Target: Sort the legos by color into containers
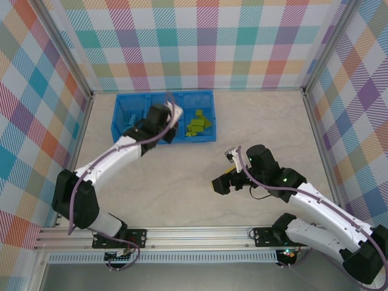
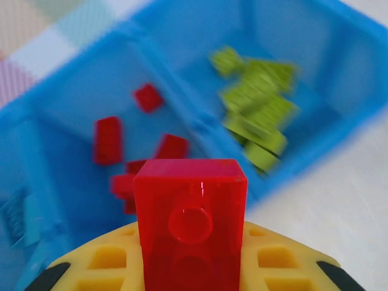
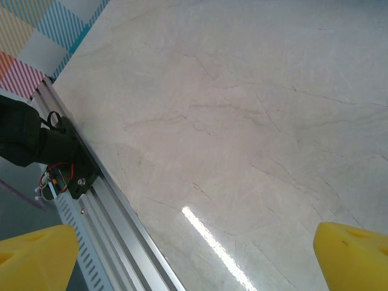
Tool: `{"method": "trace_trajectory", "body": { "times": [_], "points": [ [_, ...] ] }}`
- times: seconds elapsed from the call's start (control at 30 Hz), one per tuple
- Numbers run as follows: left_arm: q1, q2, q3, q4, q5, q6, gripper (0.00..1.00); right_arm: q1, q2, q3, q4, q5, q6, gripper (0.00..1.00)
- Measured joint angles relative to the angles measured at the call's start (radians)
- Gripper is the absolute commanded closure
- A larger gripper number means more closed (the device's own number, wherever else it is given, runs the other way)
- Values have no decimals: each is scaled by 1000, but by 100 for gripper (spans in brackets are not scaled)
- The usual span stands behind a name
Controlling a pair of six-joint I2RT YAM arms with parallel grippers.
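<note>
As it hovers (over tray [image 2: 339, 42]), left hand [image 1: 162, 116] grips red lego [image 2: 191, 218].

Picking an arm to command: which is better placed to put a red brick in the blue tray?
Left. The left gripper holds a red studded plastic brick over the bright blue plastic tray, above the loose red bricks. The right gripper hangs open over the table.
</note>
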Motion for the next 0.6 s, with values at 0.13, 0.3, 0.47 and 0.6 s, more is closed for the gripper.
{"method": "trace_trajectory", "body": {
  "times": [0.13,0.3,0.47,0.6],
  "points": [
    [90,151,172,-20,-18,-159,82,0,-2,0,5,0,21,0],
    [137,386,380,-92,11,-245,81,0,-31,0,4,7,45,0],
    [159,555,541,-149,53,-284,69,0,-56,3,-7,30,63,0],
    [169,607,602,-179,72,-287,64,0,-56,14,-34,51,75,0]
  ]
}}
